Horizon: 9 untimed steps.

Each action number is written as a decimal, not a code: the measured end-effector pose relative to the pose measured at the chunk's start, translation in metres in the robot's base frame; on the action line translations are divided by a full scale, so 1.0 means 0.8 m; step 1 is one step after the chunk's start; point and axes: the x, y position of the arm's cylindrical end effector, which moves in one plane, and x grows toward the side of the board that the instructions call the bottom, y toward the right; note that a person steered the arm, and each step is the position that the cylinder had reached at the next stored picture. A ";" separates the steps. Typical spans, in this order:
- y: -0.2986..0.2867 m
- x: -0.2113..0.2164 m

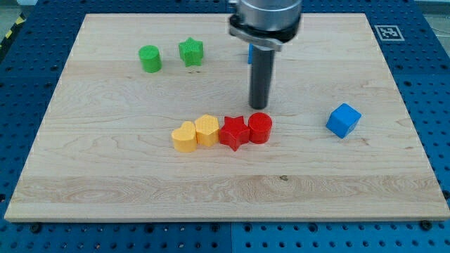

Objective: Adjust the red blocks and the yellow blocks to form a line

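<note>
Four blocks lie touching in a slightly slanted row at the board's middle: a yellow heart-like block (184, 136), a yellow hexagonal block (207, 130), a red star (234, 133) and a red cylinder (260, 128). My tip (259, 107) is at the end of the dark rod, just above the red cylinder toward the view's top, close to it; I cannot tell if it touches.
A green cylinder (150, 58) and a green star (190, 51) sit at the upper left. A blue cube (343, 120) lies at the right. Another blue block (249, 53) is mostly hidden behind the rod. The wooden board (105, 183) rests on a blue perforated table.
</note>
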 end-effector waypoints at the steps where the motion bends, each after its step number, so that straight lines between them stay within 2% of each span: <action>1: 0.034 0.007; 4: 0.043 0.065; 5: 0.043 0.067; 6: 0.041 0.041; 8: -0.008 0.033; 9: -0.009 0.033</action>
